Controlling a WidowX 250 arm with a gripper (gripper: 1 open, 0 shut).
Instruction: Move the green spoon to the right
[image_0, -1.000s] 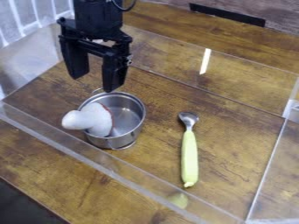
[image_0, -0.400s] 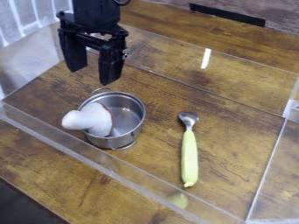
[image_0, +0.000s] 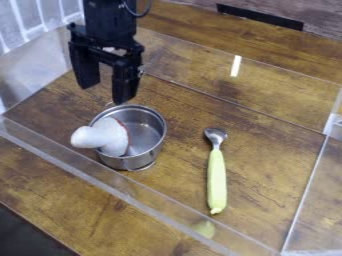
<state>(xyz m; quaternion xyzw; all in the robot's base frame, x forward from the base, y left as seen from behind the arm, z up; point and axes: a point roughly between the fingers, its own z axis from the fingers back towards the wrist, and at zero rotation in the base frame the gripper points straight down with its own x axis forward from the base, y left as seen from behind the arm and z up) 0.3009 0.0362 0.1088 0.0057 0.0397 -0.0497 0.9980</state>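
Brown wood of the table (image_0: 167, 200) is enclosed by clear panels. Above the back of the steel pot (image_0: 131, 139), the black gripper (image_0: 107, 93) is held, its two fingers spread apart. A white rounded object (image_0: 96, 135) is contained in the pot, partly over its rim. Beside the pot, bowl end toward the back, the green spoon (image_0: 217, 178) is laid.

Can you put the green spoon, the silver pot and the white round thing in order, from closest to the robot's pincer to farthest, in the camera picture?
By the camera view, from the pincer:
1. Silver pot, just below it.
2. White round thing, in the pot's left side.
3. Green spoon, off to the right.
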